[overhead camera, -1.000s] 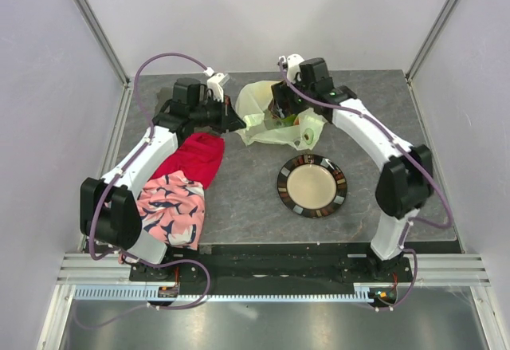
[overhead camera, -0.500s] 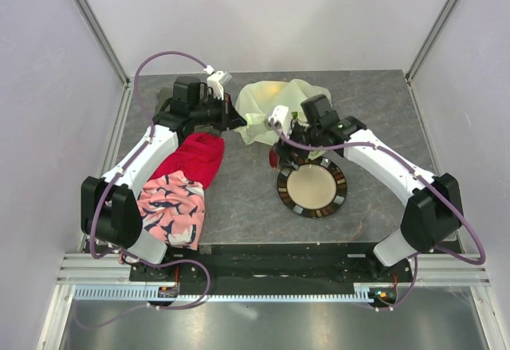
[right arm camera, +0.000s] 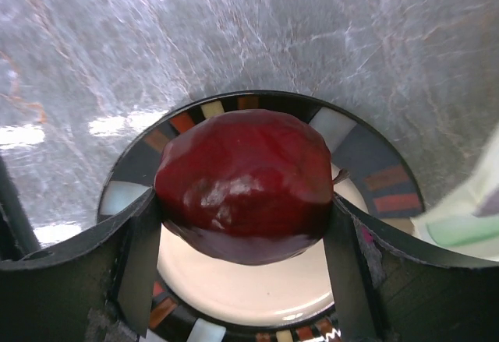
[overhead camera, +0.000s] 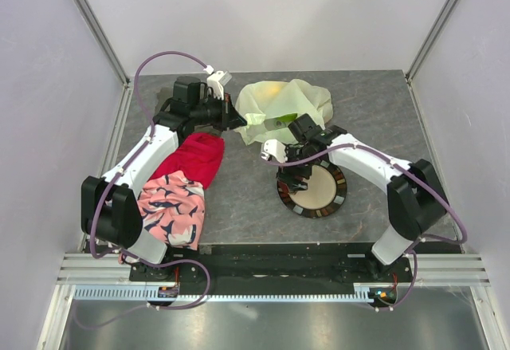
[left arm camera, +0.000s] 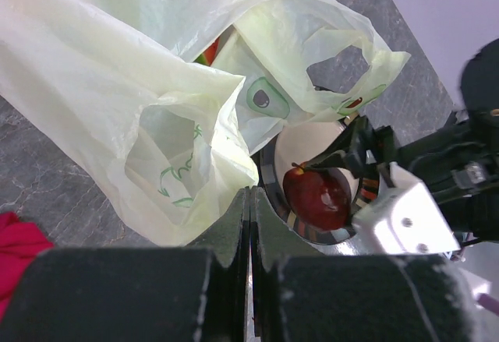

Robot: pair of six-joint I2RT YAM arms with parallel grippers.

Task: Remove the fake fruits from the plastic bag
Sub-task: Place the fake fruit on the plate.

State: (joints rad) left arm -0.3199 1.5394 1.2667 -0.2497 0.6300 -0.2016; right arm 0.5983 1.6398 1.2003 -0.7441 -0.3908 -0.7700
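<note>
The pale-green plastic bag (overhead camera: 287, 103) lies crumpled at the back of the table and fills the left wrist view (left arm camera: 117, 100). My left gripper (overhead camera: 235, 120) is shut at the bag's left edge, pinching the plastic at its tips (left arm camera: 249, 202). A yellow fruit (overhead camera: 271, 89) shows through the bag, and a red and green bit (left arm camera: 210, 50) shows in its mouth. My right gripper (right arm camera: 245, 225) is shut on the dark red apple (right arm camera: 245, 182) and holds it just above the plate (right arm camera: 382, 171). The apple also shows in the left wrist view (left arm camera: 316, 198).
The round dark-rimmed plate (overhead camera: 323, 192) sits right of centre, in front of the bag. A red cloth (overhead camera: 199, 159) and a pink patterned cloth (overhead camera: 171, 210) lie along the left arm. Enclosure walls and rails border the table.
My right gripper has come out of the bag with the apple and moved forward over the plate. The bag has slumped. My left gripper has stayed put.
</note>
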